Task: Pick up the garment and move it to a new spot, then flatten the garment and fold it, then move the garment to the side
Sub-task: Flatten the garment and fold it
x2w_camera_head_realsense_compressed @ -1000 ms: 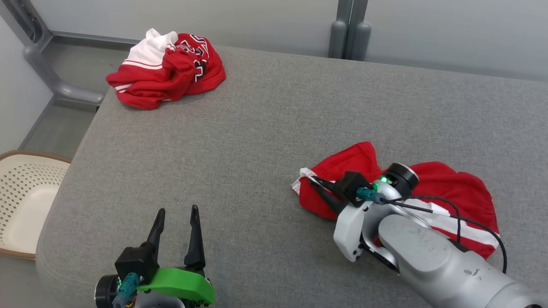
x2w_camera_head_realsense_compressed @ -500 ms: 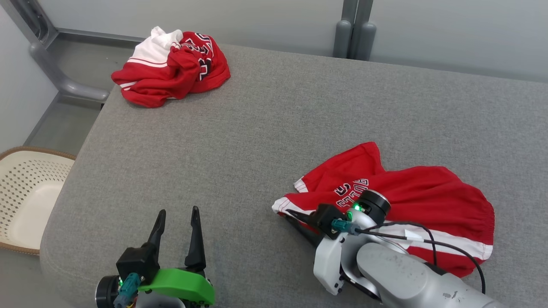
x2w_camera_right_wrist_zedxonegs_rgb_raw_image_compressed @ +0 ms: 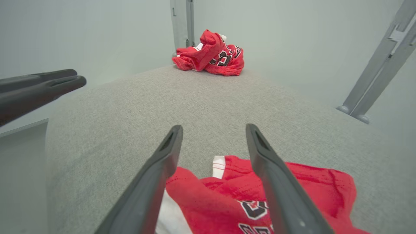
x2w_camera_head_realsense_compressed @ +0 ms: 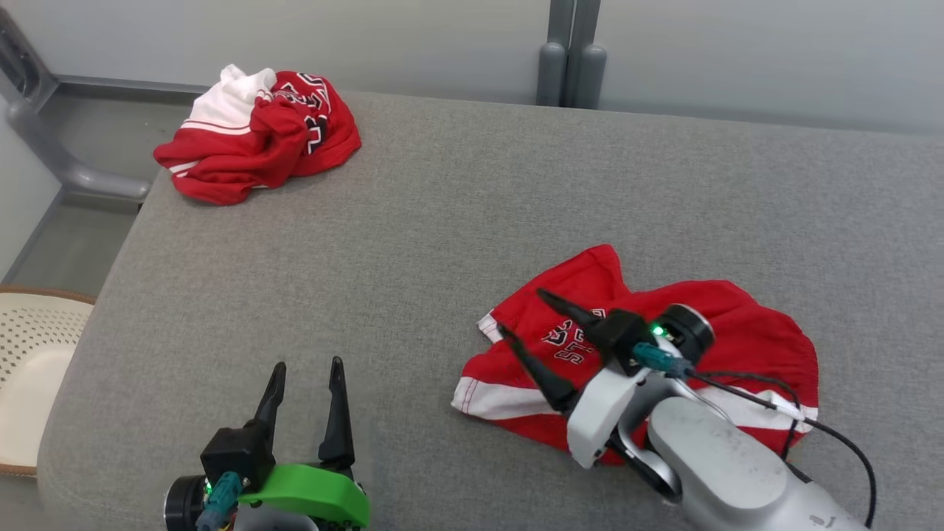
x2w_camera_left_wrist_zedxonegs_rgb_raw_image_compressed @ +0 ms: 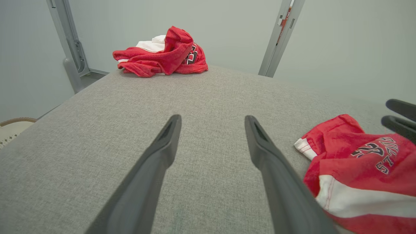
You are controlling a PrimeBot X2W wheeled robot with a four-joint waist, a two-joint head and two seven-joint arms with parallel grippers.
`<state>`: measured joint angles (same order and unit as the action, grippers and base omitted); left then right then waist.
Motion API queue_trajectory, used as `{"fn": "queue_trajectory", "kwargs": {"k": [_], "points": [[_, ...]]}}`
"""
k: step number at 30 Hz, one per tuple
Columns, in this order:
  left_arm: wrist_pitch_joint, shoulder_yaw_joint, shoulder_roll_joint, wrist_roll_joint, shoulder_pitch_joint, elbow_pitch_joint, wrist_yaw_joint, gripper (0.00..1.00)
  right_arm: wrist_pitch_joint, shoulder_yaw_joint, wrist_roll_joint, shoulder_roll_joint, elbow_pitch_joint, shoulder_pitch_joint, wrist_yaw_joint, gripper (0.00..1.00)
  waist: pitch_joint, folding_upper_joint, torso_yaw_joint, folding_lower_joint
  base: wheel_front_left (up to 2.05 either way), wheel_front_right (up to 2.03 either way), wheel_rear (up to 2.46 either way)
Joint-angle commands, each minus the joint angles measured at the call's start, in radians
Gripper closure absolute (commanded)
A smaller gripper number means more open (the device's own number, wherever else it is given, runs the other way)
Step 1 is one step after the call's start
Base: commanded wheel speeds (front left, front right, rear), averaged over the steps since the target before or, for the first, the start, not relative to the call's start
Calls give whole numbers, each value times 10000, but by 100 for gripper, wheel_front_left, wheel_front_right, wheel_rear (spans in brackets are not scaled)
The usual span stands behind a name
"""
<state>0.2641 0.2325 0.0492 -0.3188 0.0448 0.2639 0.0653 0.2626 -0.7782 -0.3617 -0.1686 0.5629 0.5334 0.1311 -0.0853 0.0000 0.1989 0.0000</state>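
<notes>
The garment (x2w_camera_head_realsense_compressed: 737,335), red shorts with a white stripe and black lettering, lies rumpled on the grey padded table (x2w_camera_head_realsense_compressed: 442,221) at the front right. My right gripper (x2w_camera_head_realsense_compressed: 522,311) hovers open over its left edge, nothing between the fingers. In the right wrist view the garment (x2w_camera_right_wrist_zedxonegs_rgb_raw_image_compressed: 227,201) lies just below the spread right gripper (x2w_camera_right_wrist_zedxonegs_rgb_raw_image_compressed: 214,126). My left gripper (x2w_camera_head_realsense_compressed: 307,363) stands open and empty at the front left, apart from the cloth. In the left wrist view the left gripper (x2w_camera_left_wrist_zedxonegs_rgb_raw_image_compressed: 213,117) points across bare table with the garment (x2w_camera_left_wrist_zedxonegs_rgb_raw_image_compressed: 367,169) to its right.
A second red and white garment (x2w_camera_head_realsense_compressed: 258,136) lies bunched at the table's far left corner. A cream perforated basket (x2w_camera_head_realsense_compressed: 29,346) stands on the floor at the left. Grey posts (x2w_camera_head_realsense_compressed: 568,59) rise behind the table's far edge.
My right gripper was shut on the garment's edge and drew it forward and left; it has now opened, risen and let go. The head camera has shifted. The left gripper has moved slightly.
</notes>
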Motion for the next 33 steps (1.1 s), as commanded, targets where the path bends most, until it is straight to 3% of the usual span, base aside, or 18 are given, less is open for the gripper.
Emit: {"fn": "queue_trajectory", "kwargs": {"k": [1, 8, 14, 23, 33], "points": [[6, 10, 23, 70, -108, -16, -69, 0, 30, 500, 219, -122, -240, -373, -6, 0, 150, 0, -251, 0, 0, 0, 0], [5, 45, 25, 221, -241, -43, -149, 0, 30, 4008, 1453, 61, -1955, -2279, -6, 0, 500, 0, -794, 0, 0, 0, 0], [5, -48, 39, 499, -534, -104, -286, 0, 31, 6008, 2205, 560, -3120, -3911, -6, 0, 823, 0, -1175, 0, 0, 0, 0], [5, -331, 44, 410, -1207, -476, -345, 0, 31, 6987, 2470, 967, -3834, -5360, -6, 0, 1062, 0, -1539, 0, 0, 0, 0], [6, -344, 28, 396, -1286, -623, -295, 0, 31, 7327, 2774, 1135, -4173, -5504, -6, 0, 1101, 0, -1623, 0, 0, 0, 0]]}}
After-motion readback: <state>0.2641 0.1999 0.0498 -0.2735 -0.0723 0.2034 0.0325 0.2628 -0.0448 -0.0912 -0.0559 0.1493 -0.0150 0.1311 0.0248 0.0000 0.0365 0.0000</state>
